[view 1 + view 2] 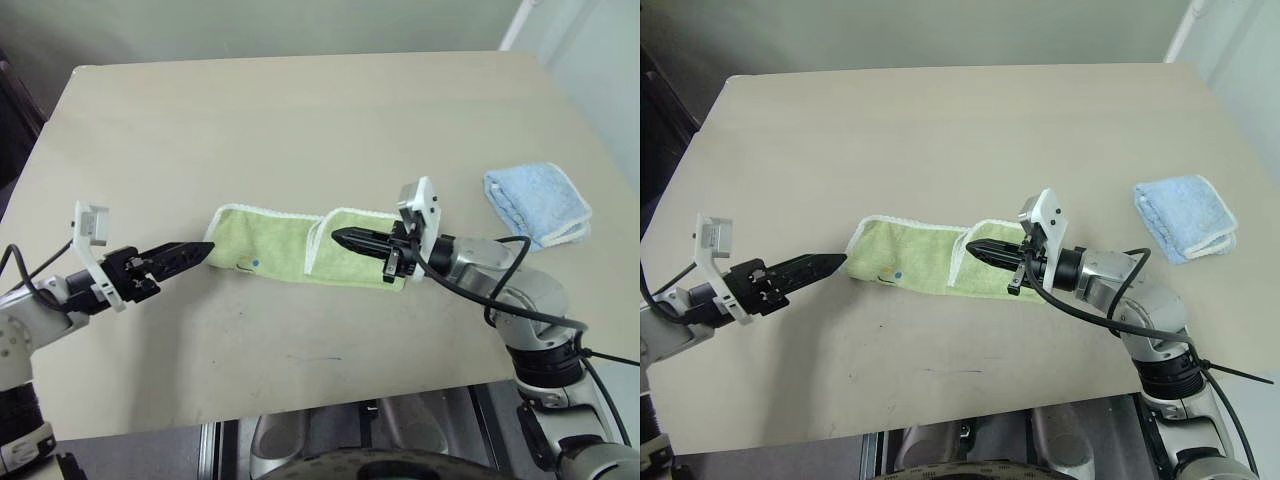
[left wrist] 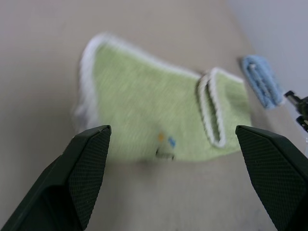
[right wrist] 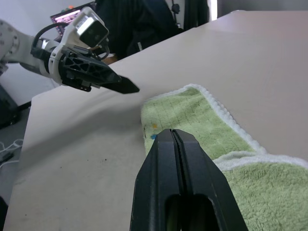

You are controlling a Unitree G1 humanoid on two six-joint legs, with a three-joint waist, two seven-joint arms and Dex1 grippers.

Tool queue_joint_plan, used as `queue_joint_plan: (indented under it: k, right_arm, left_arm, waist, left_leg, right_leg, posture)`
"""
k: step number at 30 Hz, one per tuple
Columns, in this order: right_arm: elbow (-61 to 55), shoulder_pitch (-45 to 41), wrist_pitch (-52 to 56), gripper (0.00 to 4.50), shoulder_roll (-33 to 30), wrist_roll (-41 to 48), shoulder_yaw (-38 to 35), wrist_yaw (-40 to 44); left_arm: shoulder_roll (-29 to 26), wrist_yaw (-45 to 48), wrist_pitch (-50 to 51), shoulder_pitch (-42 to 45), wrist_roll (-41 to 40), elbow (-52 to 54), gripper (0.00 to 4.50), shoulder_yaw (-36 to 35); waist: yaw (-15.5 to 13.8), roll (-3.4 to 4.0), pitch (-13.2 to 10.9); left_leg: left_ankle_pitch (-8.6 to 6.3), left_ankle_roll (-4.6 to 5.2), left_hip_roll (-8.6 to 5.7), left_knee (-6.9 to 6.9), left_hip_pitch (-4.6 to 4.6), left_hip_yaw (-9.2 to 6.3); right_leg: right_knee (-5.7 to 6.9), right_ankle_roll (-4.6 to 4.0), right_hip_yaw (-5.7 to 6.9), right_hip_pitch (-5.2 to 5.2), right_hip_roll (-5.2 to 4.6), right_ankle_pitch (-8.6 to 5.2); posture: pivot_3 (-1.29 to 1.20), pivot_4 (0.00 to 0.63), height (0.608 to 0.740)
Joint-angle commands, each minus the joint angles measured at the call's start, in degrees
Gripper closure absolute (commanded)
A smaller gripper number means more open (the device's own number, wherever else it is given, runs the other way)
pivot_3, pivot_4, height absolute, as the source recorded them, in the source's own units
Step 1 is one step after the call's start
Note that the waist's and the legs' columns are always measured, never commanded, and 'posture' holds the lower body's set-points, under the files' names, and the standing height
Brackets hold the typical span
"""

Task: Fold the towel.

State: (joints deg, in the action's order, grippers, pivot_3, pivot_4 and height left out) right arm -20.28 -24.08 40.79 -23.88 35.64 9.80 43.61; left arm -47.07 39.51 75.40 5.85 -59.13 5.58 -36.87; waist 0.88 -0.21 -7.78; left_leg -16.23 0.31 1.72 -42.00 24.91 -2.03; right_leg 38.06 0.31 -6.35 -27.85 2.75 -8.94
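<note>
The towel (image 1: 300, 250) lies flat at the centre of the frame on the table (image 1: 300, 120), its right end folded back over itself. The left end effector (image 1: 190, 254), fingers spread wide, hovers just off the towel's left edge. The right end effector (image 1: 345, 239), fingers pressed together and empty, sits above the folded flap. A light blue towel (image 1: 537, 203) rests at right.
</note>
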Motion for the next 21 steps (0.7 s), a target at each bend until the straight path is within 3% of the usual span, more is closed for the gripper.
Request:
queue_joint_plan:
  k: [1,11,21]
  right_arm:
    - [0.0,-2.2,-2.5,4.50,-1.7,-1.4,0.4,3.5]
    - [-1.0,-3.3,-6.0,4.50,-6.3,-4.6,1.8,8.9]
    - [-3.3,-1.5,-5.0,4.50,-7.5,-3.6,0.0,8.3]
  left_arm:
    - [1.7,-7.2,7.2,2.1,-3.4,-2.5,0.01,-4.5]
    - [12.7,-21.1,14.3,11.5,-2.5,-10.3,0.01,-8.3]
    - [15.3,-24.0,13.2,15.6,-0.4,-14.6,0.01,-8.6]
  waist:
    - [0.0,0.00,0.0]
    - [-0.5,-0.07,0.0]
    - [-1.0,-0.09,0.0]
  left_leg:
    - [-0.01,-0.03,0.00,0.00,0.01,0.00]
    - [0.14,-0.30,-0.01,0.00,-0.05,-0.04]
    - [0.13,-0.27,-0.07,0.03,-0.94,-0.12]
  right_leg:
    - [0.00,-0.01,-0.01,0.01,0.00,0.00]
    - [0.06,-0.06,0.03,0.22,0.01,0.00]
    - [0.06,-0.04,0.02,0.87,0.02,-0.03]
  posture:
    - [0.00,0.150,0.703]
    - [0.00,0.150,0.703]
    - [0.00,0.150,0.703]
